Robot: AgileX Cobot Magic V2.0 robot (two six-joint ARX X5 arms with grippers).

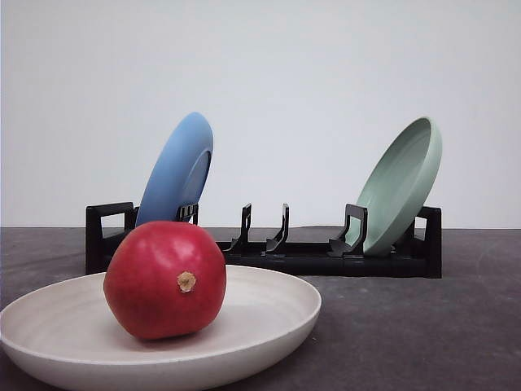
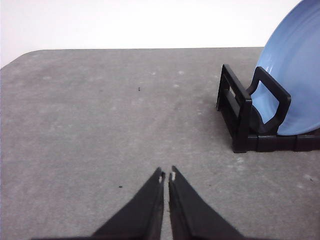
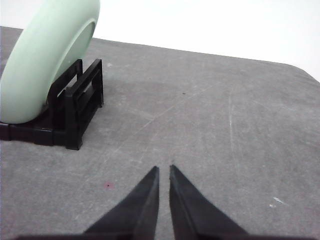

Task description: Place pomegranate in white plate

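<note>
while both tools sit pressed together, the pomegranate rests in the white plate, stem nub facing the camera.

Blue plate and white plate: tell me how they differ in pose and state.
The blue plate stands on edge, leaning in the black rack at its left end; the white plate lies flat on the table in front of the rack. The blue plate holds nothing, while the white plate carries the pomegranate. The blue plate is farther from the front camera, the white plate nearest. Both are round, shallow and matte.
</note>
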